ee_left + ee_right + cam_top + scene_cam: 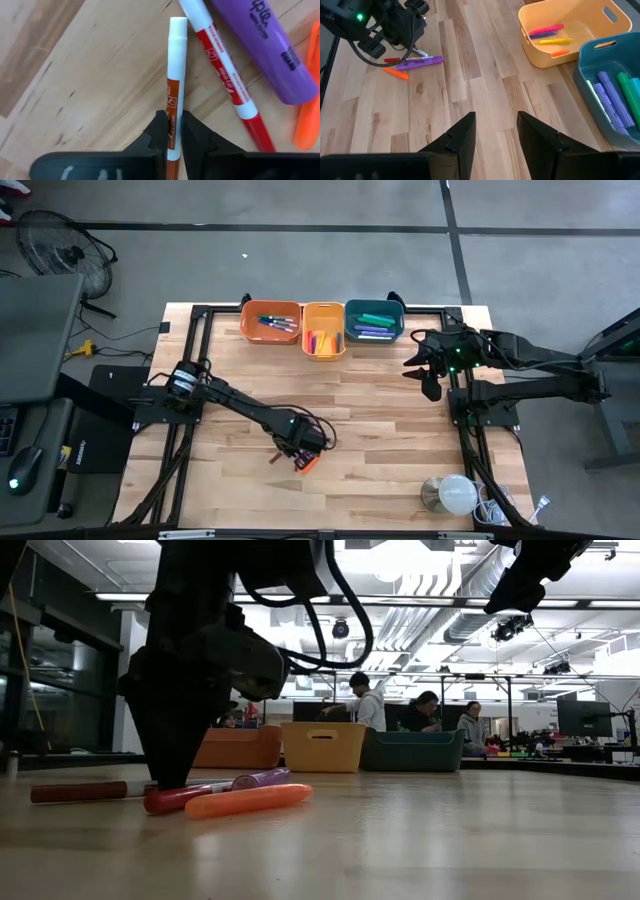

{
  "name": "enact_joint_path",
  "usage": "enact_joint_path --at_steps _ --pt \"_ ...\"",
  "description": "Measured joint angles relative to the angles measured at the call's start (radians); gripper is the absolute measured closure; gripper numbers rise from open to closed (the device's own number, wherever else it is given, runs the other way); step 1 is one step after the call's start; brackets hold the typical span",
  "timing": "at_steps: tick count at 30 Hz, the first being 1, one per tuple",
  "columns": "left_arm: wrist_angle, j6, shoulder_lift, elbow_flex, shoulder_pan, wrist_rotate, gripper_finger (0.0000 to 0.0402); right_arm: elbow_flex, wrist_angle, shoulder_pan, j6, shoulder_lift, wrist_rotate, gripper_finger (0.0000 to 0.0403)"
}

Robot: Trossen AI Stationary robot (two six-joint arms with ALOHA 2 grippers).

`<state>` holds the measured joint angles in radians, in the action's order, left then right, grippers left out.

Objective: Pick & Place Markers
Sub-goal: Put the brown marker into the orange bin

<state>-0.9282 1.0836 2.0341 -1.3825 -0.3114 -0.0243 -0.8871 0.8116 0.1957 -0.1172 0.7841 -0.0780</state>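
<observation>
The left pincer (170,131) was down on the worktop (400,420) near its front edge, clamped on a thin brown-and-white marker (175,90). Only the left wrist view showed that grip clearly; from overhead the arm covered most of it. That same close-up had a red marker (225,80), a fat purple marker (270,50) and a sliver of an orange marker (307,120) lying just beside the held one. The table-level view lined those up flat on the wood, orange (248,801) nearest the camera, purple (262,779) behind, and also caught people at desks far back in the room.

The right pincer (495,135) hung spread apart and empty near the teal bin (374,340). Its wrist view looked into the yellow bin (540,50) and teal one, both with markers inside. The overhead view added the orange bin (270,335), also holding some.
</observation>
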Motion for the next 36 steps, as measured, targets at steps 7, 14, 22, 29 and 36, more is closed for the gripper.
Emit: enact_joint_path --at_steps 7,14,22,29,36 --pt "-0.083 -0.063 0.004 -0.041 0.048 0.036 0.0378 0.0 0.0 0.0 -0.007 0.0 0.0 0.0269" --pt "-0.189 -0.145 -0.051 -0.04 0.125 0.12 0.0378 0.0 -0.001 0.0 -0.014 0.0 0.0 0.0269" --pt "-0.291 -0.322 -0.194 -0.041 0.288 0.212 0.0379 0.0 -0.001 0.0 -0.014 0.0 0.0 0.0269" --pt "-0.305 -0.529 -0.254 -0.044 0.46 0.258 0.0379 0.0 -0.017 0.0 -0.043 0.0 0.017 0.0269" --pt "-0.282 -0.766 -0.267 -0.045 0.619 0.284 0.0379 0.0 -0.017 0.0 -0.097 0.0 0.057 0.0269"
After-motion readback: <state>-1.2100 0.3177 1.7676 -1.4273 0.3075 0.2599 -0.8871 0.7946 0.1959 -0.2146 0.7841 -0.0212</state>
